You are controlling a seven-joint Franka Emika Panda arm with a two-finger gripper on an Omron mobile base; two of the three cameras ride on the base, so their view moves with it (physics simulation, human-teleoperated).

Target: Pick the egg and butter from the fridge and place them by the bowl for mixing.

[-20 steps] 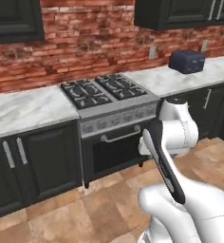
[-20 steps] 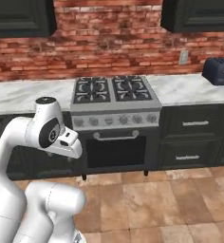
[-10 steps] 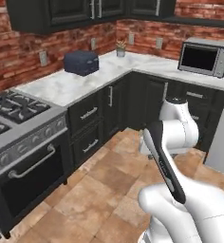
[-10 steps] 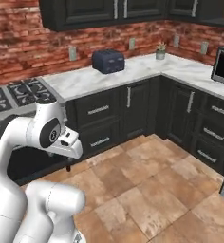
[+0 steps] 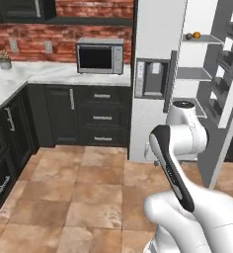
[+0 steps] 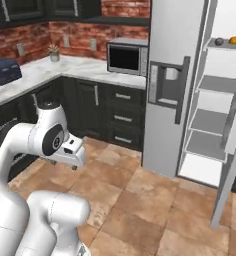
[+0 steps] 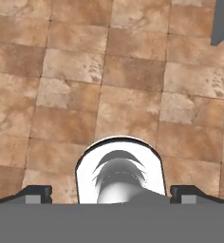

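White arm folded; gripper (image 7: 111, 192) agape, aimed at floor tiles (image 7: 133, 71).

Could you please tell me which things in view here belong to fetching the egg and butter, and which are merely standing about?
Belongs to the job:
- fridge, one door open, white shelves showing
- gripper, open and empty, pointing at the floor

Standing about:
- microwave on the counter
- small potted plant
- dark blue toaster
- two small round items on the top fridge shelf; too small to identify
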